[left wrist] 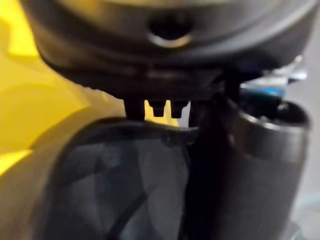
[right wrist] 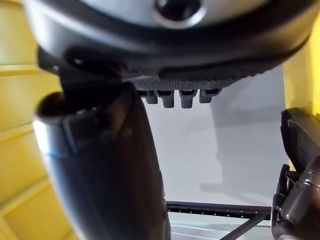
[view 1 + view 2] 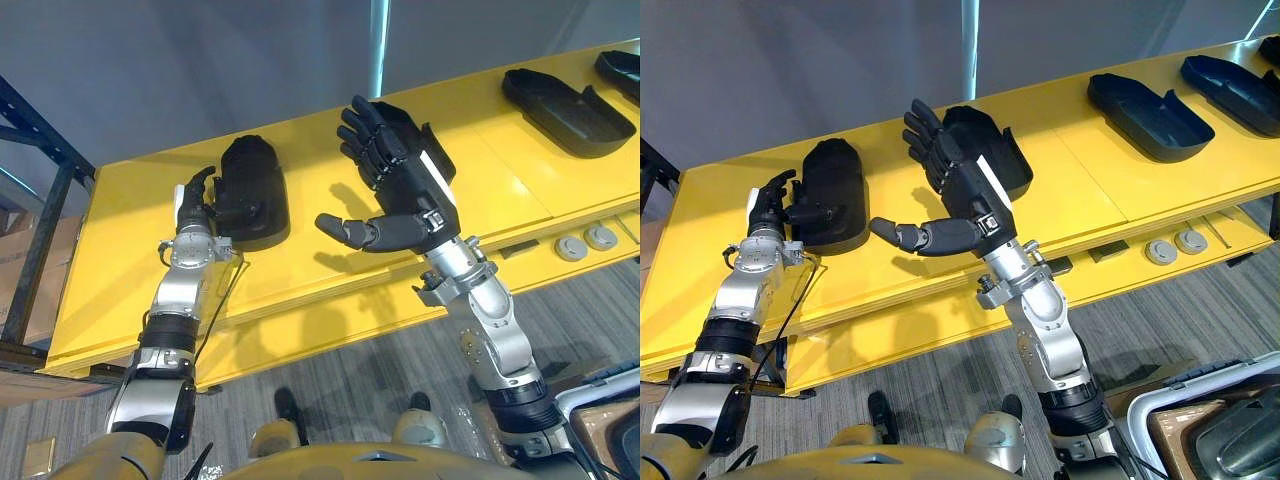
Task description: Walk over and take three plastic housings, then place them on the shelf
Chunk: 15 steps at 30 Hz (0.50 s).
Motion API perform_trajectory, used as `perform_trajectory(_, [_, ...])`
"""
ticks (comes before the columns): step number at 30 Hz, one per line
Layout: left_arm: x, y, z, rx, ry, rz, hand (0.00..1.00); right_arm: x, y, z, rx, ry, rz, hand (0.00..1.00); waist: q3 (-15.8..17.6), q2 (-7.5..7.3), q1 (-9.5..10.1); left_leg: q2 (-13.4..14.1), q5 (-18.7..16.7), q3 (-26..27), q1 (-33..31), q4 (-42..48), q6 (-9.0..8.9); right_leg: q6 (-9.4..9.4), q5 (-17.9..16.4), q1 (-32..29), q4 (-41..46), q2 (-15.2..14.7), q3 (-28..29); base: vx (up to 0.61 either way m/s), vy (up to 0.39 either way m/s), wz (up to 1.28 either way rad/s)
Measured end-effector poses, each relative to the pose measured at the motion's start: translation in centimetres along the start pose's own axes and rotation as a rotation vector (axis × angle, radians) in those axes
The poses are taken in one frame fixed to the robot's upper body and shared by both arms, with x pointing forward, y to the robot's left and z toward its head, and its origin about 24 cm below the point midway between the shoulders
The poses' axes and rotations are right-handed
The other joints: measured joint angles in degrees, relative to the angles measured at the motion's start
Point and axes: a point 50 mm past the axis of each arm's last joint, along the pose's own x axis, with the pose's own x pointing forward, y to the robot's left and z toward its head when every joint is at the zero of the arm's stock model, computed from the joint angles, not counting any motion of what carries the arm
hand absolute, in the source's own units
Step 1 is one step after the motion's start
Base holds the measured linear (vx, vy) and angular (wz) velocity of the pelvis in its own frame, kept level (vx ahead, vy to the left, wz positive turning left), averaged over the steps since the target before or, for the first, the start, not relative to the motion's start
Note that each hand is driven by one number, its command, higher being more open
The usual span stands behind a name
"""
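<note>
While your left hand [image 3: 770,208] rests against the near end of the leftmost housing [image 3: 835,175] on the yellow shelf [image 3: 110,250], you cannot tell whether it grips that housing or only touches it. Your right hand [image 3: 405,195] hangs above the shelf, spread wide and holding nothing, with a second housing [image 3: 1005,150] lying just behind it. Three more housings [image 3: 1150,115] [image 3: 1240,85] lie farther to your right on the same shelf.
</note>
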Motion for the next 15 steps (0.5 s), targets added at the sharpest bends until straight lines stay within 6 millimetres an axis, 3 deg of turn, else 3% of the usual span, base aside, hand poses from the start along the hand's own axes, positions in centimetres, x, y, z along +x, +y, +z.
perform_trajectory(2, [0.1,0.8,0.3,0.029,-0.017,0.028,1.00,-0.1,0.1,-0.1,0.005,0.006,0.001,1.00,0.00,0.00,-0.01,0.00,0.00,0.00,0.02,0.00,0.00,-0.01,0.00,0.04,0.00,0.00,0.00,0.00,0.000,0.00])
perform_trajectory(5, [0.2,3.0,2.6,0.016,-0.121,0.085,1.00,-1.1,0.3,-0.9,0.026,0.043,-0.014,1.00,0.00,0.00,0.61,0.00,-0.04,-0.02,0.17,0.01,-0.03,-0.02,0.00,0.29,0.03,0.00,-0.04,0.00,0.000,0.00])
perform_trajectory(8, [-1.4,3.9,6.3,-0.232,-0.316,0.014,1.00,-1.9,0.7,-1.5,0.051,0.076,-0.016,1.00,-0.02,-0.03,1.37,-0.05,-0.13,-0.31,0.41,0.01,-0.10,-0.14,-0.07,0.79,0.03,-0.03,-0.32,0.00,-0.013,0.05])
perform_trajectory(11, [-3.8,3.2,9.0,-0.366,-0.467,-0.128,1.00,-1.7,1.3,-1.7,0.073,0.074,0.008,1.00,-0.15,0.15,1.50,-0.08,-0.14,-0.62,0.65,0.00,-0.11,-0.21,-0.18,1.29,0.00,-0.06,-0.67,0.00,-0.012,0.06])
perform_trajectory(15, [-4.5,2.4,8.9,-0.396,-0.491,-0.162,1.00,-1.6,1.6,-1.8,0.083,0.070,0.021,1.00,-1.01,1.16,1.25,-0.03,-0.16,-1.10,0.65,-0.02,-0.14,-0.45,-0.46,1.75,-0.26,-0.05,-1.48,0.00,-0.007,0.04])
